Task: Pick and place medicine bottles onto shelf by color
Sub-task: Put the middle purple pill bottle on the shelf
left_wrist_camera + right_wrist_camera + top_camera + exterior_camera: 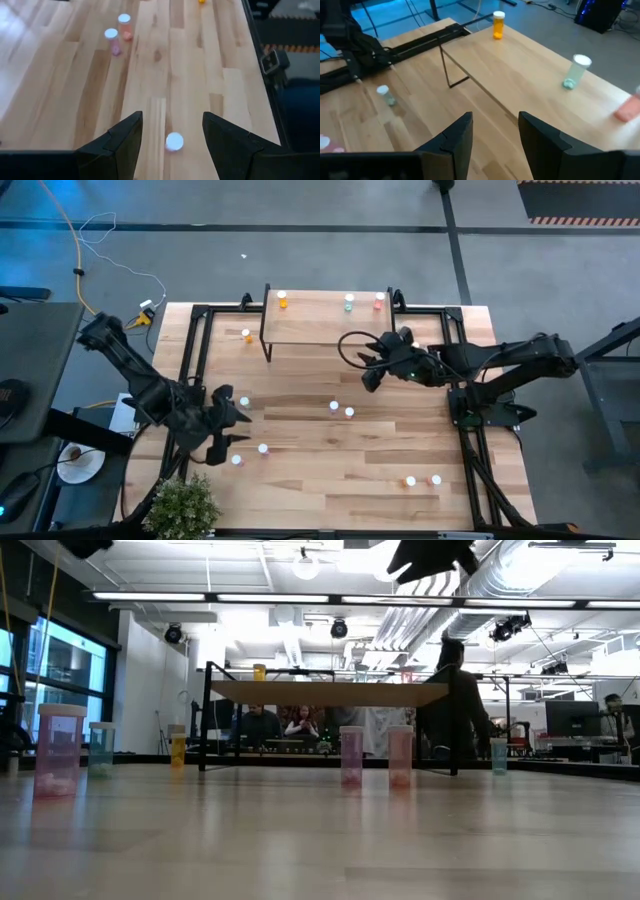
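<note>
Three medicine bottles stand on the shelf [320,328] at the far side of the worktop [330,470]: an orange bottle [283,300] at its left end, a teal bottle [349,303] and a red bottle [379,301] toward its right end. More bottles are scattered over the worktop, among them a second orange one [247,335] just left of the shelf, a pair near the middle [341,409] and a pair at the near right [423,479]. The left gripper [232,425] hangs high over the left part of the worktop, fingers [125,140] spread and empty, with a white-capped bottle [174,141] standing on the worktop well below them. The right gripper [368,362] hovers at the shelf's near right corner, fingers [455,137] parted, holding nothing, pointing over the shelf top toward the orange and teal bottles
</note>
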`<state>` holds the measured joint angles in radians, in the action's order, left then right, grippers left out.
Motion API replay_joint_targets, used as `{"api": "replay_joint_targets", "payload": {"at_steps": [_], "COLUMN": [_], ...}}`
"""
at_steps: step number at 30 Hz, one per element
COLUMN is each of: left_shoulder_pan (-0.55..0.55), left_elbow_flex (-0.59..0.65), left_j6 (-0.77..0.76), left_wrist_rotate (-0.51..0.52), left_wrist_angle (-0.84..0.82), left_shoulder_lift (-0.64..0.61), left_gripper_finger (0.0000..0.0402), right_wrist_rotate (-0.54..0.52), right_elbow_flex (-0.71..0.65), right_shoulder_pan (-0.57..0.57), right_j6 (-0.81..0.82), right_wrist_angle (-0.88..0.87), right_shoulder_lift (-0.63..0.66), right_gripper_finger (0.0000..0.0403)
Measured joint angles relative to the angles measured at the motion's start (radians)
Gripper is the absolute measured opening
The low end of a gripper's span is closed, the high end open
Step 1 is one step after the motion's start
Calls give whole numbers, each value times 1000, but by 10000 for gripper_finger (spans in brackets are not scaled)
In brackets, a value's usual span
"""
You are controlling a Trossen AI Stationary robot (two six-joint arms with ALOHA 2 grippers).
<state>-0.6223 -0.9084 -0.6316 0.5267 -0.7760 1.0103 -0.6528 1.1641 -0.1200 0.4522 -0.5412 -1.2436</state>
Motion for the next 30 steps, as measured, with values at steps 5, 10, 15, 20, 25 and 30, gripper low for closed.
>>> {"api": "replay_joint_targets", "payload": {"at_steps": [5, 10, 15, 20, 25, 30], "left_shoulder_pan": [-53, -76, -119, -158, -188, -207], "left_elbow_flex": [94, 143, 144, 144, 144, 144], "left_j6": [-102, -207, -297, -346, -471, -587], "left_wrist_rotate": [90, 189, 278, 343, 393, 423], "left_wrist_angle": [114, 155, 184, 241, 254, 269], "left_shoulder_lift": [0, 0, 27, 110, 212, 318], "left_gripper_finger": [197, 197, 197, 197, 197, 197], "right_wrist_rotate": [-57, -78, -79, -79, -79, -79], "right_elbow_flex": [0, 0, 0, 0, 0, 0], "right_shoulder_pan": [-32, -49, -52, -51, -51, -51], "right_j6": [53, 116, 134, 126, 124, 116], "right_wrist_angle": [-85, -163, -184, -184, -185, -185], "right_shoulder_lift": [33, 53, 55, 55, 55, 55], "right_gripper_finger": [149, 149, 149, 149, 149, 149]}}
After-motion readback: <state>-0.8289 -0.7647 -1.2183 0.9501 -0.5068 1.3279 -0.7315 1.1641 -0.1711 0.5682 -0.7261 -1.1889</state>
